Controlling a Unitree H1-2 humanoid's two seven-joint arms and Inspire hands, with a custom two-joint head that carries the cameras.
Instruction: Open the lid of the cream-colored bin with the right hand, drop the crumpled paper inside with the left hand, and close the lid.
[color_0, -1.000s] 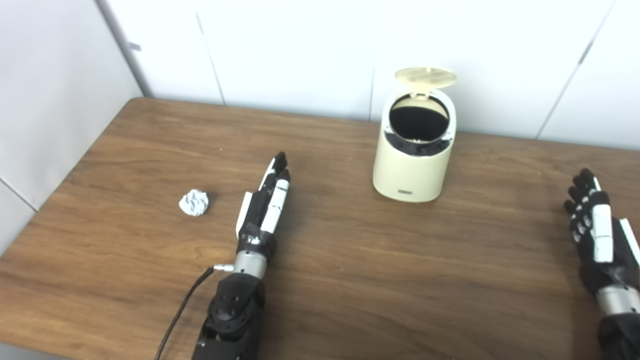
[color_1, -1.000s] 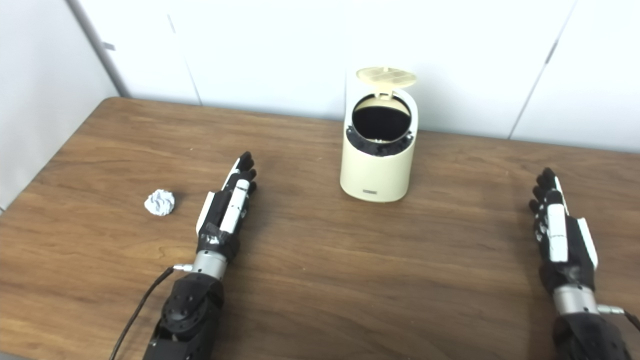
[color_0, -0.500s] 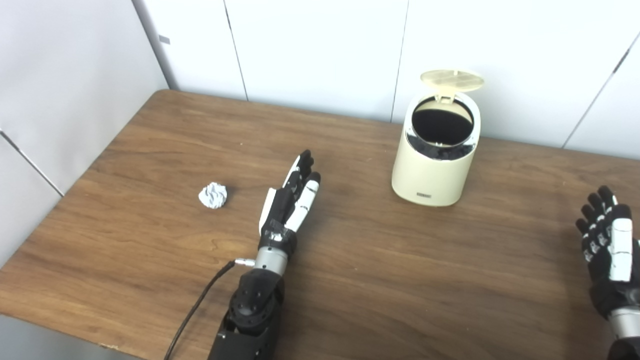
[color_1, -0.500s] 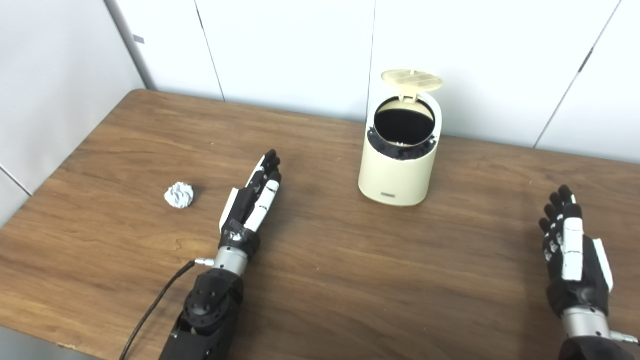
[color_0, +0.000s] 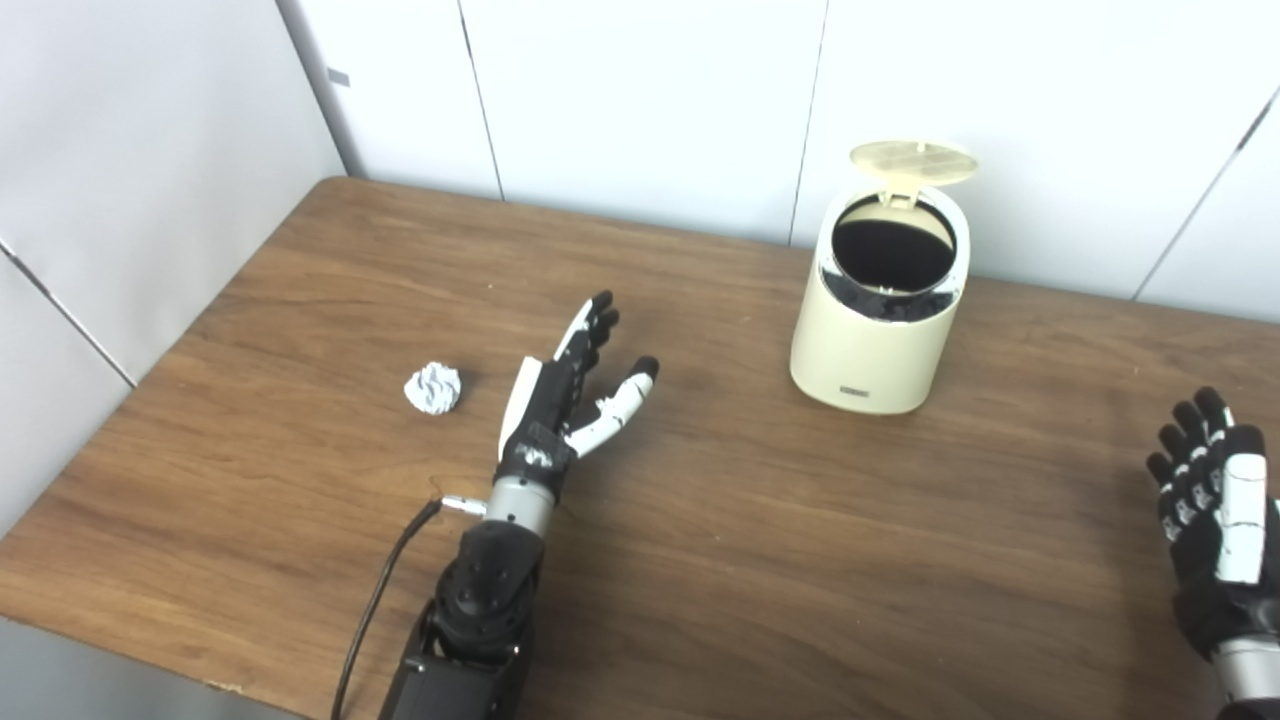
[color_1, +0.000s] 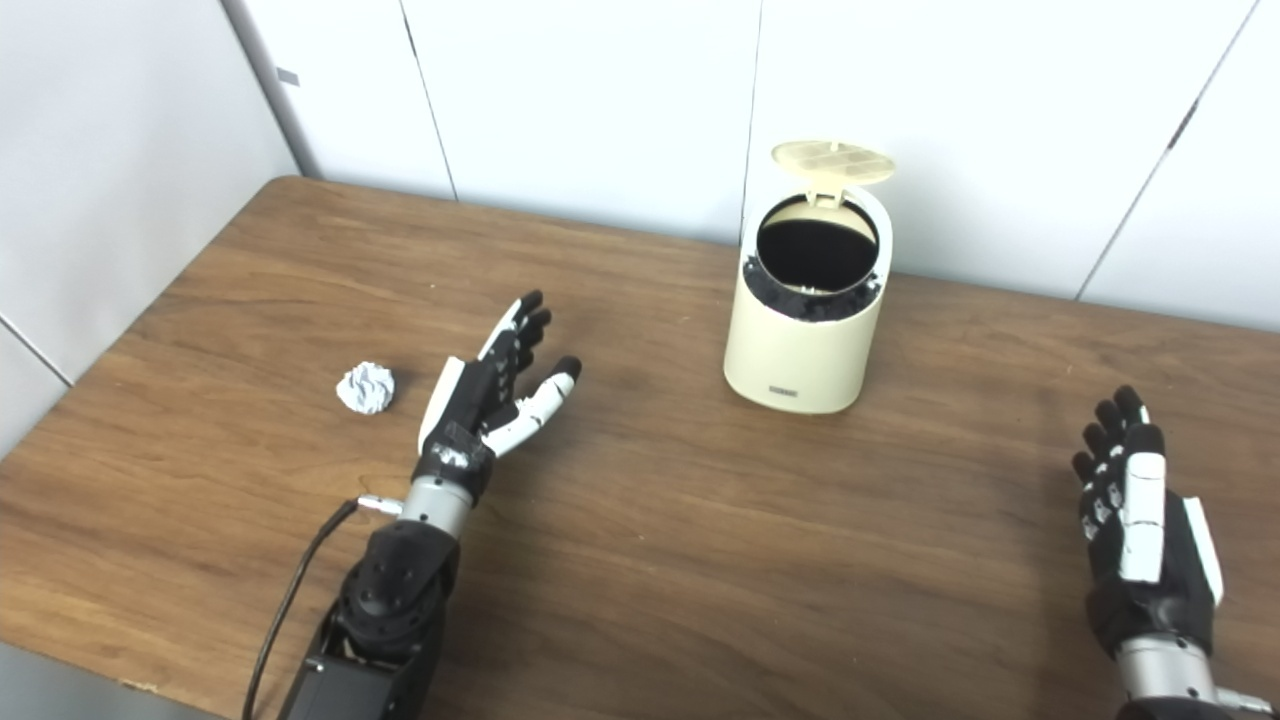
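The cream-colored bin (color_0: 866, 335) stands at the back of the wooden table (color_0: 760, 540), its round lid (color_0: 912, 162) flipped up and its dark inside showing. A small ball of crumpled white paper (color_0: 433, 388) lies on the table at the left. My left hand (color_0: 568, 395) rests just right of the paper, a hand's width away, open with its thumb spread to the side. My right hand (color_0: 1212, 510) hovers open at the far right, well away from the bin and holding nothing.
White wall panels (color_0: 640, 100) run close behind the bin and along the table's left side. A black cable (color_0: 375, 610) trails from my left wrist toward the front table edge.
The camera has swung left, shifting the whole picture right. My left hand has drifted slightly toward the paper and spread its thumb. The right hand has hardly moved.
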